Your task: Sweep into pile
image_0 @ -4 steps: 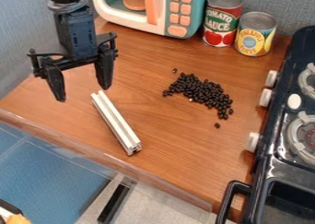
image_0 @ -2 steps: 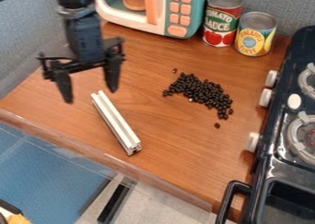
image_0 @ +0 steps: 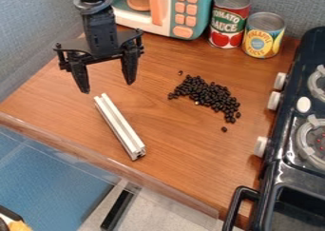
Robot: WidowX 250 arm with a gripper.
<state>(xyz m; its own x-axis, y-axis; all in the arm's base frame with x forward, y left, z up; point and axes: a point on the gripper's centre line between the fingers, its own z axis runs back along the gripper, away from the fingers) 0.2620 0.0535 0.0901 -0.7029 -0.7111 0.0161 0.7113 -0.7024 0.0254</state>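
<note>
Black beans [image_0: 206,95], one bar [image_0: 119,126], two cans [image_0: 263,35]

We see the black hand [image_0: 107,87] at upper left, its fingers apart, near the top end of a pale bar [image_0: 119,125] lying aslant on the wooden counter [image_0: 184,163]. Right of the bar we find loosely scattered black beans [image_0: 209,96]. Behind them stand a toy microwave [image_0: 184,14], a red can [image_0: 228,18] and a yellow can [image_0: 263,37]; a stove [image_0: 285,151] lines our right.
</note>
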